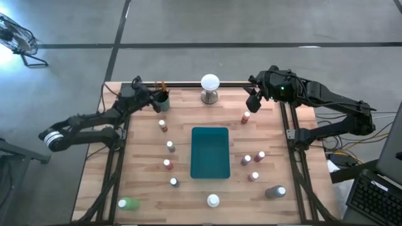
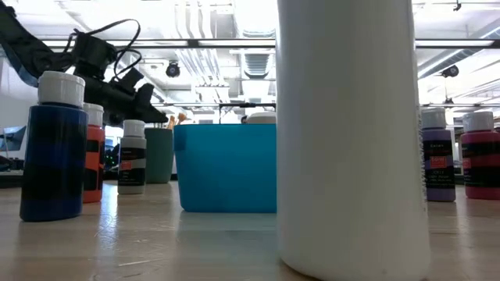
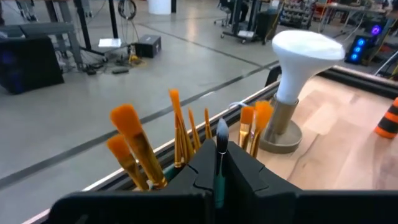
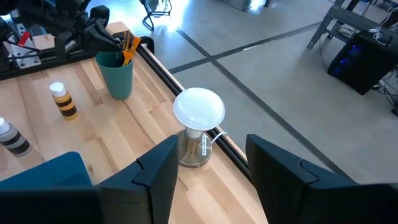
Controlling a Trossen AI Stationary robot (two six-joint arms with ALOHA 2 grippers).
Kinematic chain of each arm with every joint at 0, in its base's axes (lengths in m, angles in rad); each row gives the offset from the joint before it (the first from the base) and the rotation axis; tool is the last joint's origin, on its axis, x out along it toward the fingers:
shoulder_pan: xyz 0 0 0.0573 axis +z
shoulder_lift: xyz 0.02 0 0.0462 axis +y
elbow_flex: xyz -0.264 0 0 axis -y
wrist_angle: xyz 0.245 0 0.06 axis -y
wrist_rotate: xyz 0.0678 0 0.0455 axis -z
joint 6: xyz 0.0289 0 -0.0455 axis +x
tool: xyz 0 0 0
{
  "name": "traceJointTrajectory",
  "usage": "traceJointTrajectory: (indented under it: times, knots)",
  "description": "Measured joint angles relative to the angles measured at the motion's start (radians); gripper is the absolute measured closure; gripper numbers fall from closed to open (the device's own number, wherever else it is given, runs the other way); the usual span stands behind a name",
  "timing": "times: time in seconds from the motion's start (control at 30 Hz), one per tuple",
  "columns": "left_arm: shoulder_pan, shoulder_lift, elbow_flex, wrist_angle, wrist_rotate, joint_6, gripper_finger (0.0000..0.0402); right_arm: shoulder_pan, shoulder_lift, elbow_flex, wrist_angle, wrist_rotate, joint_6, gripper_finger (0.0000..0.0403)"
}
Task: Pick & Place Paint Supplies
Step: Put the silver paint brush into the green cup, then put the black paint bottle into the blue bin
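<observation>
The tray lies at the middle of the table. Behind it, at the far edge, the light bulb on its base is placed. To the tray's far left a cup is set, with brushes standing in it. Bottles are lined along the tray's left, others along its right, and one is placed before it.

This is a robotics lab or workshop in a big industrial hall. The floor is grey concrete with dark lines, the ceiling shows open pipes and strip lights, and equipment carts with cables stand behind the wooden table.
</observation>
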Motion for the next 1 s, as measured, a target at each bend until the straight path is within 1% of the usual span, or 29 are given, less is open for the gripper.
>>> traceJointTrajectory:
  times: [0.23, 0.4, 0.63, 0.77, 0.87, 1.0]
  knots:
    - [0.001, 0.048, 0.008, -0.010, 0.000, -0.001, 0.0385, 0.000, 0.000, 0.000, -0.009, -0.001, 0.004, 0.0204]
    - [0.001, 0.050, 0.008, -0.011, -0.005, -0.008, 0.0384, 0.000, 0.000, 0.000, -0.008, -0.002, 0.001, 0.0210]
    - [0.001, 0.050, 0.008, -0.011, -0.002, -0.008, 0.0332, 0.000, 0.000, 0.000, -0.008, -0.002, 0.000, 0.0229]
    - [0.001, 0.050, 0.008, -0.011, -0.001, -0.015, 0.0317, 0.000, 0.000, 0.000, -0.008, -0.002, 0.000, 0.0236]
    - [0.001, 0.043, 0.008, -0.011, 0.024, -0.018, 0.0307, 0.000, 0.000, 0.000, -0.008, -0.002, 0.000, 0.0235]
    - [0.001, 0.030, 0.008, -0.020, 0.029, -0.031, 0.0284, 0.000, 0.000, 0.000, -0.008, -0.002, 0.000, 0.0224]
